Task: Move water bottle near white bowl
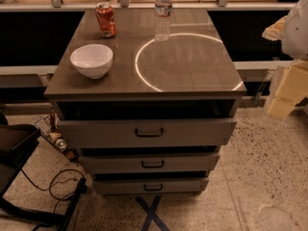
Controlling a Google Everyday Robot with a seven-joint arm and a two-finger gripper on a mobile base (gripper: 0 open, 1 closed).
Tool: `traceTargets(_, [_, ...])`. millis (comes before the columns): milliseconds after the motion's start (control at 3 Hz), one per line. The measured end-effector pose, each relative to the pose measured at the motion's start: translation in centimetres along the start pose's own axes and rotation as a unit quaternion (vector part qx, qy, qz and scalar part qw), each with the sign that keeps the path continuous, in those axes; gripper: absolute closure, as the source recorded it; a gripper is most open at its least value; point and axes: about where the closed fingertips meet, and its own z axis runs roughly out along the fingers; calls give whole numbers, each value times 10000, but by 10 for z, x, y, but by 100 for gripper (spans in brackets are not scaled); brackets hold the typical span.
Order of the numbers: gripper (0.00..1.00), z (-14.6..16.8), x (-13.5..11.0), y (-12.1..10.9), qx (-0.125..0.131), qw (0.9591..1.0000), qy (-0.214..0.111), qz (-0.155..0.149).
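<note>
Approach step, nothing grasped yet. Water bottle [163, 14] stands upright at worktop [192, 76] rear, well apart from white bowl [91, 60] front-left. Claw is in view at the right edge, open. Next: reach for the bottle, clear of soda can [106, 19].

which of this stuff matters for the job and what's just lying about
For the job: water bottle, white bowl. The gripper is in view at the right edge, open.
Lying about: soda can, drawer cabinet they all stand on.
</note>
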Motion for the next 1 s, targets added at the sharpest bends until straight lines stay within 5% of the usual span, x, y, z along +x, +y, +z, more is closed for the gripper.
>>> traceTargets(667, [0,3,-1,-11,197,9996,-165,143])
traceTargets(1000, [0,19,1,-52,655,9912,-834,797])
